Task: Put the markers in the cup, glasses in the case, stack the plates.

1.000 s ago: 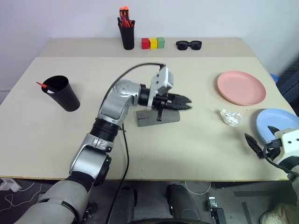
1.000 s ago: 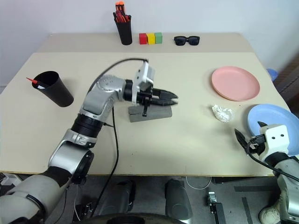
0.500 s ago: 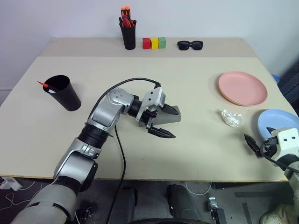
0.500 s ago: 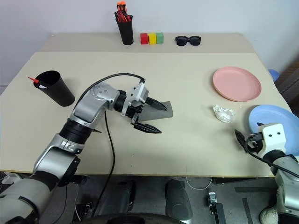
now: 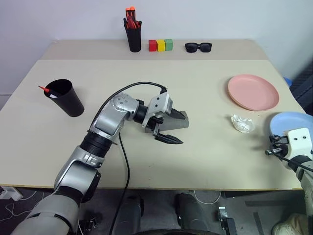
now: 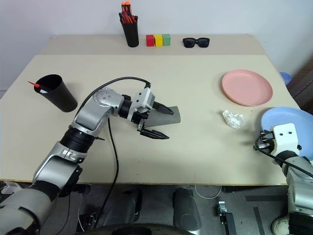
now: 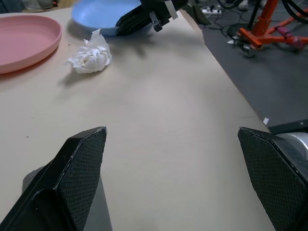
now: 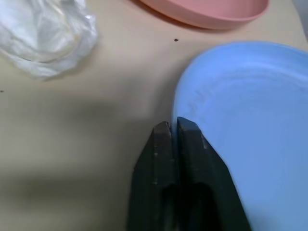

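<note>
On the counter (image 5: 205, 147), the light, stiff, likely slippery blue plate (image 8: 250, 120) lies near right, best taken by its thin rim, where the right pincer (image 8: 173, 132) is clamped shut; the left pincer (image 5: 172, 128) gapes empty.

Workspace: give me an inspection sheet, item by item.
Surface: beige table.
Job's things: markers in black cup; grey case mid-table; sunglasses at the back; pink plate and blue plate apart, unstacked.
Clutter: crumpled tissue, pen pot, three blocks.
Grippers: left gripper open beside case; right gripper shut at blue plate's rim.
Cables: black cable over left arm.
Surroundings: white wall, grey floor.
</note>
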Controlling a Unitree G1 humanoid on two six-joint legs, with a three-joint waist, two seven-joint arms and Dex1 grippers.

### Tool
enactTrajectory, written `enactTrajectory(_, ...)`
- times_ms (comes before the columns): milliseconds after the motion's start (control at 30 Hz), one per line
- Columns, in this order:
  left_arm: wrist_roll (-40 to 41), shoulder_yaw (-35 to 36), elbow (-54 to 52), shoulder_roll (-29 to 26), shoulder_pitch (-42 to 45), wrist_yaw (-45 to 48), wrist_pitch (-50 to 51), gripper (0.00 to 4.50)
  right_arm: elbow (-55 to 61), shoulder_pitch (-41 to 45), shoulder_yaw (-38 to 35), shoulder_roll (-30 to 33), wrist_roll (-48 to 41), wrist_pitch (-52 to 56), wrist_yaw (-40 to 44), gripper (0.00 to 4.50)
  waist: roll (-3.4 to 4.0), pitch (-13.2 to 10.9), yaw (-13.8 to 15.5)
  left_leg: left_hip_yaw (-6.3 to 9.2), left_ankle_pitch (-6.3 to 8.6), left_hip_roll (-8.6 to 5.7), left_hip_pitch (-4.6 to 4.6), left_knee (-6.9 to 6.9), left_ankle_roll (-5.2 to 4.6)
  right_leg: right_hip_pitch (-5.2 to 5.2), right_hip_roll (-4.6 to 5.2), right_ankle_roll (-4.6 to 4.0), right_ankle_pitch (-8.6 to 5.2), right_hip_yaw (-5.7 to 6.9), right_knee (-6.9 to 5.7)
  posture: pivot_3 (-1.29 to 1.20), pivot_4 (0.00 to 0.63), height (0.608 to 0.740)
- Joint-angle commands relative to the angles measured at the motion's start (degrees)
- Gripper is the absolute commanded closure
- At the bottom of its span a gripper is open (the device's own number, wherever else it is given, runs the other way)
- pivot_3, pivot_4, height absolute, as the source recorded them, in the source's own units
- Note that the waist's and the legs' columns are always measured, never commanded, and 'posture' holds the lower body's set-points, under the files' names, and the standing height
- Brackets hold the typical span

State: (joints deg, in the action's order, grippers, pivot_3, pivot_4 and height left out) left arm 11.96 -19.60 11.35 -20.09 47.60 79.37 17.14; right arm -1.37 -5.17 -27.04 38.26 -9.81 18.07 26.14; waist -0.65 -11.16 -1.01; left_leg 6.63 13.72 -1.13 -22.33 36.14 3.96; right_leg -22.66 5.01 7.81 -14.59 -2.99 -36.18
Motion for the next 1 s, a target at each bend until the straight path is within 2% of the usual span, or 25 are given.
enactTrajectory(33,0.84,0.77,-2.37,-0.47,-0.32,-0.78,0.42,0.0,1.33,1.07,0.53,1.86,1.94,-1.16,-1.01,4.47,0.0,0.0,-0.05,0.0,0.0,0.0,0.0,0.0,0.0,0.0,0.0,0.0,0.0,0.0,0.0,0.0,0.15,0.74)
enactTrajectory(233,0.92,1.32,-3.21,-0.52,-0.85,-3.09,1.33,0.0,2.52,8.89,2.8,3.51,5.73,-4.92,-4.31,4.47,0.06,-0.03,-0.37,-0.02,0.0,0.0,0.0,-0.01,0.0,-0.03,0.0,0.01,0.0,-0.01,-0.01,0.0,0.15,0.74)
enactTrajectory(400,1.27,1.92,-4.5,-0.43,-1.54,-5.61,2.52,0.0,-1.65,17.74,7.12,3.96,6.34,-7.84,-2.66,4.47,0.06,-0.03,-0.2,-0.01,0.0,0.0,-0.01,-0.03,0.0,-0.05,-0.01,0.01,0.0,0.0,0.0,0.0,0.15,0.74)
enactTrajectory(767,3.47,5.95,-15.38,-2.35,-6.42,-15.8,11.26,0.0,-36.22,42.25,20.14,2.72,11.52,-23.82,2.68,4.47,0.12,-0.09,-0.6,-0.01,0.0,0.0,-0.05,-0.04,0.0,-0.09,0.0,0.0,0.01,-0.01,0.02,0.0,0.15,0.74)
enactTrajectory(1000,6.41,8.67,-23.4,-4.4,-10.66,-21.14,18.61,0.0,-52.02,51.65,23.28,1.41,12.67,-30.52,5.34,4.47,0.11,-0.1,-1.61,0.0,-0.01,0.0,-0.06,-0.11,0.0,-0.1,0.01,0.0,0.01,0.0,0.03,0.0,0.15,0.74)
